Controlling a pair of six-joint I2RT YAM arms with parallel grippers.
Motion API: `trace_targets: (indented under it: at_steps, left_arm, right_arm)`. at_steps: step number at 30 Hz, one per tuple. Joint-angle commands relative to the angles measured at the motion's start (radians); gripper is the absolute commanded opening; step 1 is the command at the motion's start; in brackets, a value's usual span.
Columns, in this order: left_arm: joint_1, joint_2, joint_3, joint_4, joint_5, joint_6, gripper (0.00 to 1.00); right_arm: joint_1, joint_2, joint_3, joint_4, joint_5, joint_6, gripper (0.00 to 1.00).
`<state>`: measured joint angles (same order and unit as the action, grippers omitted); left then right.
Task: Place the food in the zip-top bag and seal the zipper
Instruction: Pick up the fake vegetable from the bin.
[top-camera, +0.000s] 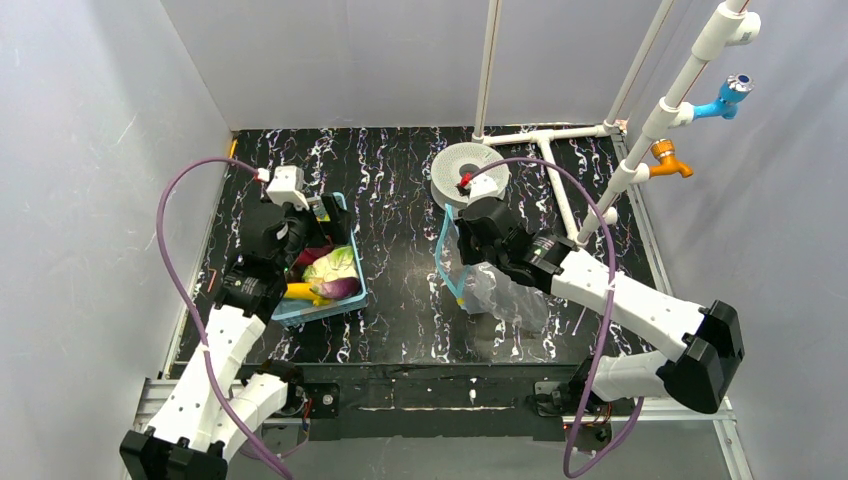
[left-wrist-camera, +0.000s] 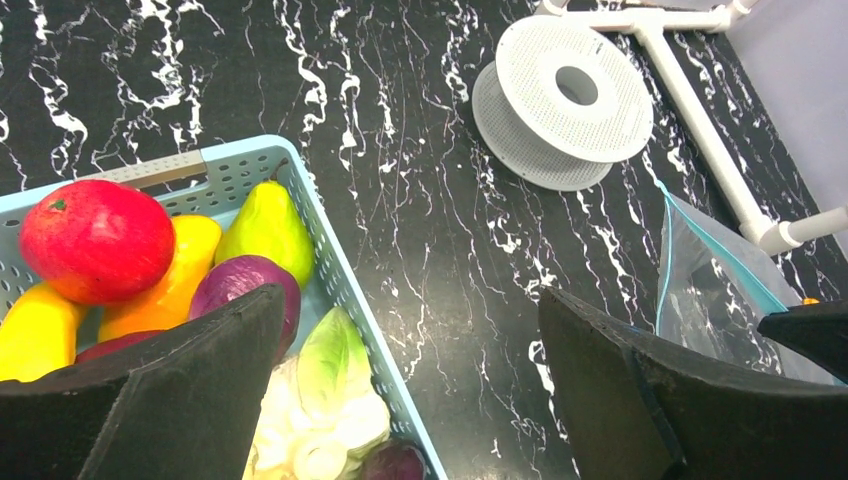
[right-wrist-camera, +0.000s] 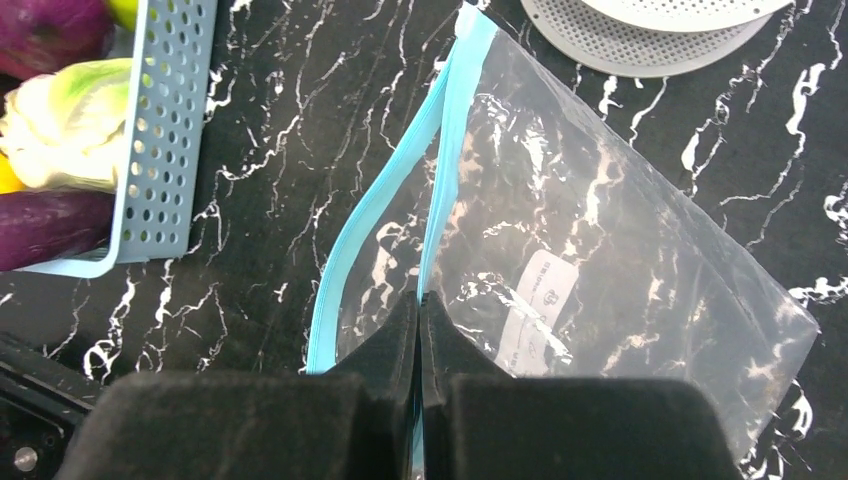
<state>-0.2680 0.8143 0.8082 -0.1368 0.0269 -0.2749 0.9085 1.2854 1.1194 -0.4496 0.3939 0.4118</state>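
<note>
Right of the one basket, the single zip-top bag is partly lifted, its zipper running far-to-near and its mouth facing the basket. My right pincer is pinched tight on that zipper. My left pincer hangs wide above the basket's food, at least six pieces.

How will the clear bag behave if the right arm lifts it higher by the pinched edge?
Probably floppy: the bag is thin, crinkled film, so it should sag below the right fingers. Likely light, since it looks empty. The glossy film may slip.
</note>
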Motion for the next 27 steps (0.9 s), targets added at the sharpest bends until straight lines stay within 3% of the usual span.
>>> trace_targets:
  at_steps: [1,3,7,10,12,14,19,27]
  left_arm:
    - [-0.057,0.054,0.078,-0.085,-0.064,-0.015,0.98]
    - [-0.11,0.079,0.105,-0.149,-0.12,-0.021,0.98]
    - [-0.119,0.072,0.152,-0.335,-0.068,-0.102,1.0]
    - [-0.119,0.029,0.268,-0.61,-0.034,-0.076,1.0]
    - [-0.119,0.106,0.397,-0.889,-0.118,-0.105,1.0]
    - [-0.119,0.177,0.454,-1.042,-0.139,-0.141,1.0]
    - [-0.159,0.279,0.352,-1.018,-0.13,-0.072,0.9]
    - [-0.271,0.474,0.397,-0.925,-0.184,0.059,0.84]
  right_arm:
    - [0.003,-0.044,-0.014,0.14,-0.031,-0.003,0.01]
    - [0.003,-0.046,-0.01,0.129,-0.034,-0.001,0.01]
    - [0.003,-0.055,-0.006,0.114,-0.037,-0.005,0.01]
    - [0.003,-0.076,-0.032,0.127,-0.059,-0.016,0.01]
    - [0.003,-0.09,-0.047,0.124,-0.087,0.0,0.01]
    - [0.002,-0.113,-0.063,0.128,-0.091,0.006,0.01]
    - [0.003,-0.137,-0.074,0.128,-0.097,0.006,0.01]
    - [0.002,-0.16,-0.088,0.113,-0.08,0.008,0.01]
